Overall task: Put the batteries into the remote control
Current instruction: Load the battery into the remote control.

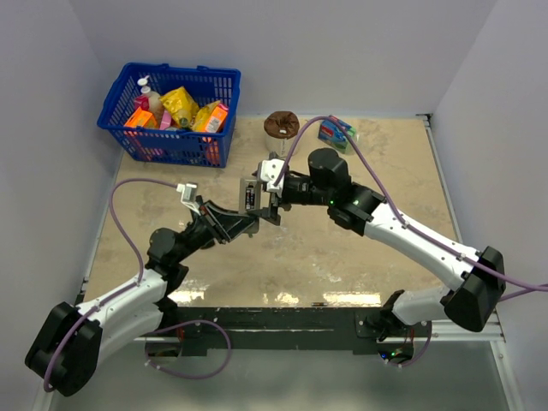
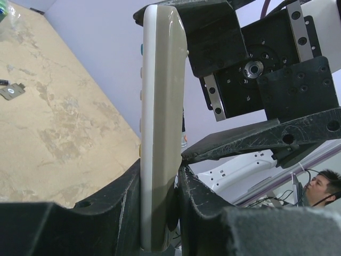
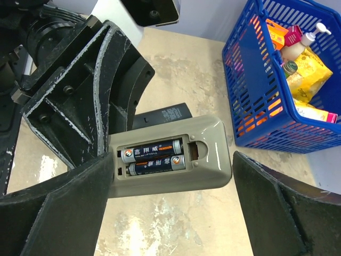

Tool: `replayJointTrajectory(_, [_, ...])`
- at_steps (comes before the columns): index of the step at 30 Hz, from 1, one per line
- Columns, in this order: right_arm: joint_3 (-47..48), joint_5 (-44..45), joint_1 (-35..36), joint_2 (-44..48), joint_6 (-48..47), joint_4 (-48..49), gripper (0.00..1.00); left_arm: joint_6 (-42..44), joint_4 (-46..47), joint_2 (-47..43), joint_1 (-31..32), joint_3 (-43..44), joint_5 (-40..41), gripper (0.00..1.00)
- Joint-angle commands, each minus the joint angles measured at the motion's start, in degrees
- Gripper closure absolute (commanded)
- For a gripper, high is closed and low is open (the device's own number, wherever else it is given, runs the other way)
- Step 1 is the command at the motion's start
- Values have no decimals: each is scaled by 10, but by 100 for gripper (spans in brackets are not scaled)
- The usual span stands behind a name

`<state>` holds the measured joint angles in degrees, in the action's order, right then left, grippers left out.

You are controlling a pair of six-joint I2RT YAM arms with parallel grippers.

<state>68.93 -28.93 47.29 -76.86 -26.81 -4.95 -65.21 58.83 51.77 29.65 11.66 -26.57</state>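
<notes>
**Beige marbled counter, remote control held up beside the basket, two batteries seated**

Pale walls are seen to enclose the counter [image 1: 342, 248], and one blue basket [image 1: 184, 147] of packets and a pump bottle is placed at its far left corner.

From the top view, the two arms are seen to meet just right of the basket and nearer the arm bases. One brown round object [image 1: 281, 124] and one green packet [image 1: 336, 133] lie right of the basket along the far edge. The battery bay can be made out from above.

In the right wrist view is the grey back of the remote control [image 3: 210, 165] shown, with its bay uncovered. Two batteries [image 3: 152, 152] are counted in it, lying side by side. The right tool [image 3: 171, 162] is spread wide on either side of the remote control, and nothing is gripped by it. One slim black remote [image 3: 162, 113] is seen on the counter beyond, on the side away from the basket. Two remotes are counted in all.

Only in the left wrist view is the remote control shown edge-on. It is clamped between the fingers of the left tool [image 2: 160, 197], with its buttons turned toward the counter side. One flat grey piece [image 2: 10, 92] is also shown lying on the counter, and one person's face [image 2: 319, 186] is seen at the lower right corner of that view.
</notes>
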Motion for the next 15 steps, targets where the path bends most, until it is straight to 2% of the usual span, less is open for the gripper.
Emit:
replayJointTrajectory(1, [20, 19, 3, -3, -12, 3, 8, 18, 34, -11, -1, 31, -11, 100])
replayJointTrajectory(6, [24, 20, 3, -10, -12, 6, 17, 23, 38, -11, -1, 33, -19, 100])
replayJointTrajectory(15, [42, 12, 3, -31, 11, 13, 39, 32, 56, -4, -1, 44, -48, 100])
